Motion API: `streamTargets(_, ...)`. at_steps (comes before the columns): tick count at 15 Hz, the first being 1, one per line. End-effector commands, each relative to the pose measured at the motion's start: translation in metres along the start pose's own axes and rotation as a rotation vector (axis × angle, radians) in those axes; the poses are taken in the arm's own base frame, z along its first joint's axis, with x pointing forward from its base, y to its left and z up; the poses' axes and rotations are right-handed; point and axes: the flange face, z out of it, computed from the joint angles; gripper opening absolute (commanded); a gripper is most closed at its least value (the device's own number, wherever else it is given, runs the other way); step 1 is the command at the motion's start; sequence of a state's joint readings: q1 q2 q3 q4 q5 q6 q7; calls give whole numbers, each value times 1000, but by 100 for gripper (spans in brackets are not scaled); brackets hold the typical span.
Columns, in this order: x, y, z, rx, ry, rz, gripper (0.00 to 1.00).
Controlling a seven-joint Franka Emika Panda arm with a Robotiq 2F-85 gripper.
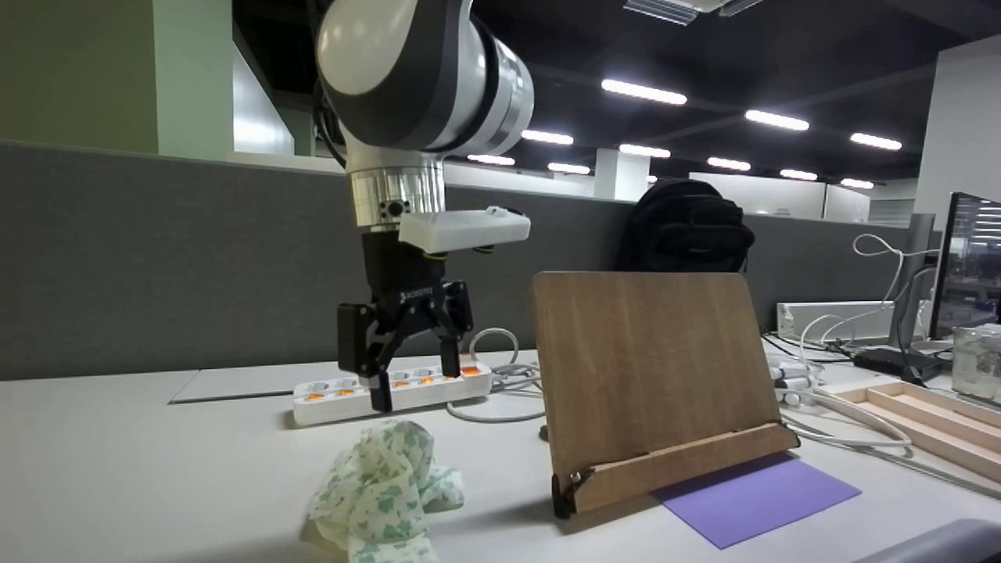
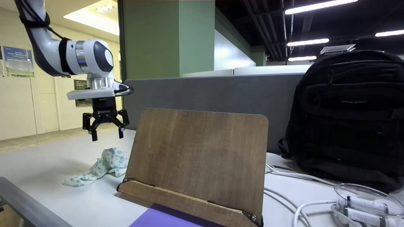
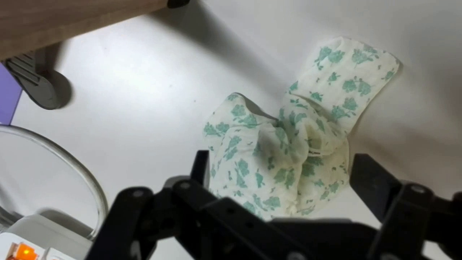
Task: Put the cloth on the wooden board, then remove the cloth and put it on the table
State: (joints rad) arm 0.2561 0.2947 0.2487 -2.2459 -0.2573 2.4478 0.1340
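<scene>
A crumpled white cloth with green leaf prints point(image 1: 389, 489) lies on the white table point(image 1: 156, 461), beside the wooden board. It also shows in an exterior view point(image 2: 111, 161) and in the wrist view point(image 3: 252, 162). The brown wooden board point(image 1: 657, 352) leans back on a stand with a front ledge; it shows in an exterior view point(image 2: 199, 154), and its edge shows in the wrist view point(image 3: 79, 21). My gripper point(image 1: 416, 383) is open and empty, pointing down above the cloth, apart from it. In the wrist view the fingers point(image 3: 281, 169) stand either side of the cloth's near part.
A white power strip point(image 1: 336, 407) with cables lies behind the cloth. A purple sheet point(image 1: 762, 500) lies under the board's front. A black backpack point(image 2: 347, 119) stands behind the board. A wooden tray point(image 1: 923, 422), a clear container point(image 2: 369, 201) and a monitor point(image 1: 970, 266) stand beyond the board.
</scene>
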Motion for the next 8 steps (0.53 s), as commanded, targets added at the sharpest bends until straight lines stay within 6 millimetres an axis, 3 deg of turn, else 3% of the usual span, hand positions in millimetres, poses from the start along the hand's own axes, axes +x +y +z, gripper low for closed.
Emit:
streamTargets(1,17,-7,13,-8,2,11,100)
streamTargets(2,19,-8,17,-8,1,11,100)
streamTargets(3,21,-7,20,-10,-1,19,75)
streamTargets(5,24,-4,27,-17,-3,28,67)
streamTargets(8,26,1,37,-26,-7,47,45)
